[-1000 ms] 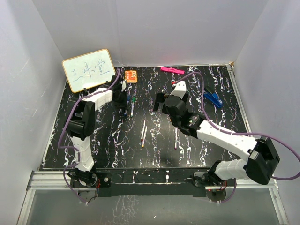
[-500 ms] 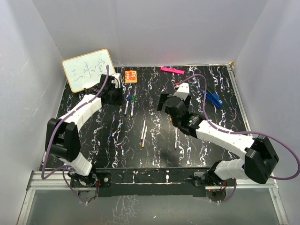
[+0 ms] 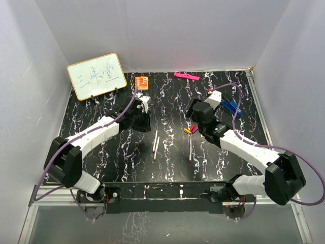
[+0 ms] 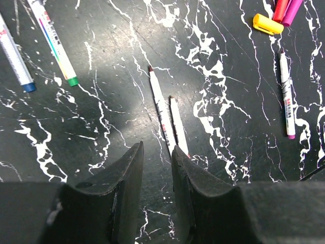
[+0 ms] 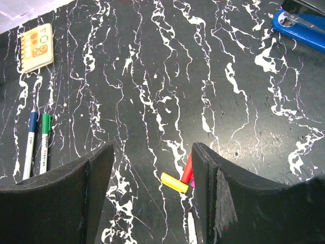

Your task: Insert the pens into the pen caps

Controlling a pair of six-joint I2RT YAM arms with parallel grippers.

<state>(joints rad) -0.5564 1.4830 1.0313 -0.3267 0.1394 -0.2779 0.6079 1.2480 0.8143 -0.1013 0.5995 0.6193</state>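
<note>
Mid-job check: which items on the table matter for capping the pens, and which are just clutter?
For the job: pair of uncapped pens, purple-tipped pen, yellow cap, red cap, purple cap, blue-capped pen, green-capped pen.
Lying about: whiteboard, orange notepad, pink bar, blue stapler.

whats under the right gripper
Below the right gripper lie a yellow cap and a red cap; its finger partly covers a purple cap beside the red one.

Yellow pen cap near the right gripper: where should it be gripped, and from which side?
Across its middle, from straight above. The yellow cap lies flat, one end apparently against the red cap, so the open right gripper should close on its free long sides, not end to end.
</note>
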